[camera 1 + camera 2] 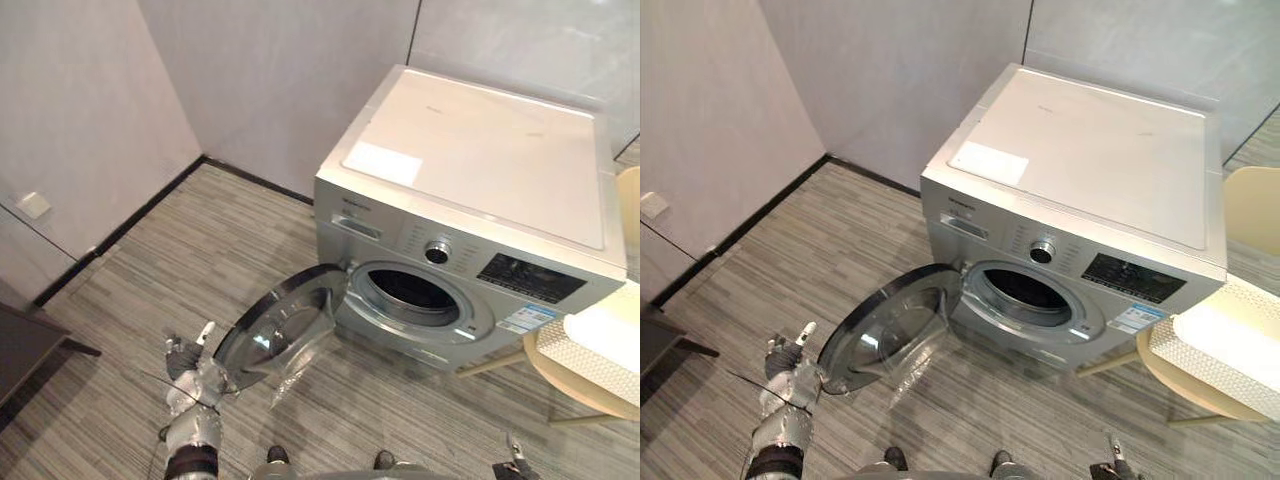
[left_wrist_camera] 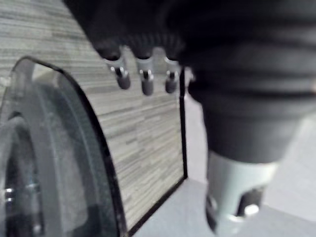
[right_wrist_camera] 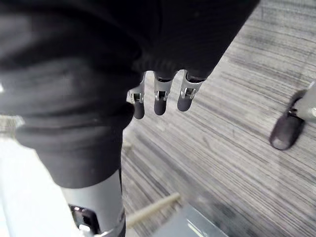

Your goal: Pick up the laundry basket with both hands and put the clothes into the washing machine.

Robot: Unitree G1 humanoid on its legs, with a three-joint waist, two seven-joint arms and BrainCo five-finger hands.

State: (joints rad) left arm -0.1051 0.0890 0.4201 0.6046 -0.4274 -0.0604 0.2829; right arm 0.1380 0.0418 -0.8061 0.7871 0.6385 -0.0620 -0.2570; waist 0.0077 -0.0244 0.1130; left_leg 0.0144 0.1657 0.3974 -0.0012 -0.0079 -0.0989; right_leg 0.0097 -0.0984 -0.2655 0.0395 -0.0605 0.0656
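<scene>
Corner of a room with pale grey wall panels: there a silver-grey front-loading washing machine (image 1: 480,150) with a flat white top stood on grey striped plank flooring (image 1: 200,240). Its round glass door with a black rim (image 1: 280,325) hung wide open, swung out to the machine's left side, leaving the dark round drum opening (image 1: 415,290) uncovered.

The left hand (image 1: 195,380) hovered just beside the door's outer rim, on the side away from the machine. Its fingers (image 2: 145,81) were loosely straight and held nothing. In the left wrist view a strip of flooring showed between them and the rim – whether any part of the hand touched the door I could not tell.

The right hand (image 3: 159,103) hung low in front of the machine, towards its right side, well apart from the door. Its fingers were relaxed and empty, the thumb (image 3: 285,133) standing apart from them over the flooring.

A pale wooden chair with a round seat (image 1: 585,385) stood just beside the machine's right front corner, with a white laundry basket on it. A dark low table (image 1: 25,345) stood well to the machine's left, against the wall – a small white wall plate (image 1: 33,204) sat above it.
</scene>
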